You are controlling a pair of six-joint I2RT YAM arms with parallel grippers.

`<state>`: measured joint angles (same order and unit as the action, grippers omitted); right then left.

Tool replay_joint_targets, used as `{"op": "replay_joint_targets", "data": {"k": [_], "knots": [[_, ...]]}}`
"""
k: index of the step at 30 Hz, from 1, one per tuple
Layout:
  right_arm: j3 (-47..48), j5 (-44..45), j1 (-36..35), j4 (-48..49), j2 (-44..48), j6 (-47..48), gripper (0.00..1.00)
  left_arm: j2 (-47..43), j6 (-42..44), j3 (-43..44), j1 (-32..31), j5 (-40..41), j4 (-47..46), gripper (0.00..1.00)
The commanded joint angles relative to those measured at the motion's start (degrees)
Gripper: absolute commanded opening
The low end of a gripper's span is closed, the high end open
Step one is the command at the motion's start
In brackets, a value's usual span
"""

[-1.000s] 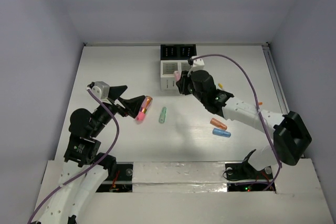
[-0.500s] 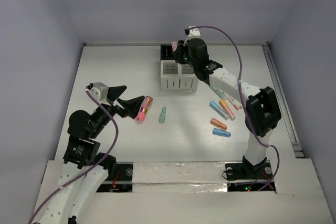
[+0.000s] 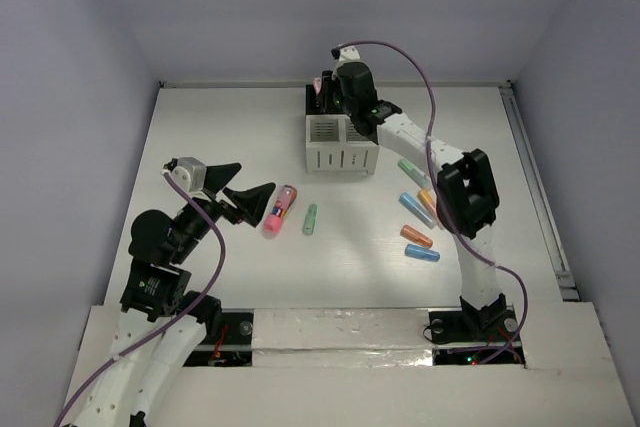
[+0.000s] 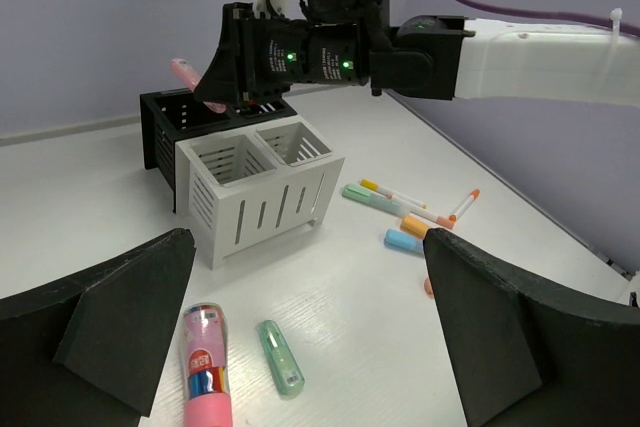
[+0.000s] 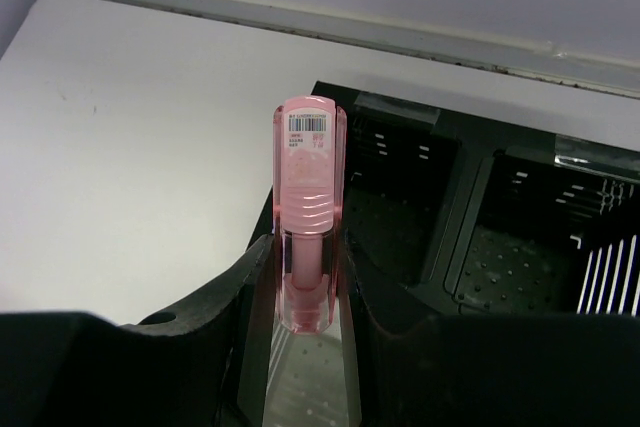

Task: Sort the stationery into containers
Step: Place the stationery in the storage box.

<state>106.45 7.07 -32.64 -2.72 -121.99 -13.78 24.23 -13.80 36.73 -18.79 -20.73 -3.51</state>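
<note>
A pink marker (image 5: 307, 212) with a barcode sticker on its upper end stands upright, clamped between the two fingers of the right gripper (image 5: 306, 259). The marker hangs over the black compartments (image 5: 470, 217) of the organizer, at the outer corner of the left one as the overhead camera sees it. Whether its lower end reaches inside cannot be told. The black pair stands close to the far edge of the tabletop (image 3: 200, 127), about midway along it. The white slatted compartments (image 3: 340, 147) are joined to its near side, and both white cells look bare inside from the left wrist camera. The right arm stretches from its base at the near edge all the way to that far spot. A thick pink marker with a coloured band around its middle lies left of the middle of the tabletop. Just beside it, apart and nearly parallel, lies a mint green marker (image 3: 310, 218). Toward the right edge lies a loose cluster: a longer mint marker (image 3: 412, 169), a blue marker (image 3: 415, 209), an orange marker (image 3: 417, 237) and a second blue marker (image 3: 422, 253), with thinner orange-tipped sticks among them. The left gripper (image 3: 257, 177) hovers near the thick pink marker with its fingers spread wide and nothing between them.
</note>
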Motion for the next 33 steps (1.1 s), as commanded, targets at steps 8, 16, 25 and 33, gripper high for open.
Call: {"op": "replay_joint_targets", "data": {"k": [8, 16, 25, 33], "knots": [[8.5, 0.8, 1.0, -2.5, -5.1, 1.7, 0.28, -0.3, 0.5, 2.1, -0.3, 0.0, -1.9, 0.99], [8.2, 0.5, 1.5, -1.9, -4.3, 2.0, 0.6, 0.0, 0.5, 2.1, -0.3, 0.1, -2.0, 0.99], [-0.6, -2.4, 1.5, 1.7, 5.5, -0.3, 0.72, 0.2, 0.4, 2.1, 0.2, -0.2, -2.2, 0.99], [-29.1, -0.1, -7.3, 12.1, 22.7, -5.8, 0.41, 0.3, 0.3, 2.1, 0.2, -0.5, -2.4, 0.99]]}}
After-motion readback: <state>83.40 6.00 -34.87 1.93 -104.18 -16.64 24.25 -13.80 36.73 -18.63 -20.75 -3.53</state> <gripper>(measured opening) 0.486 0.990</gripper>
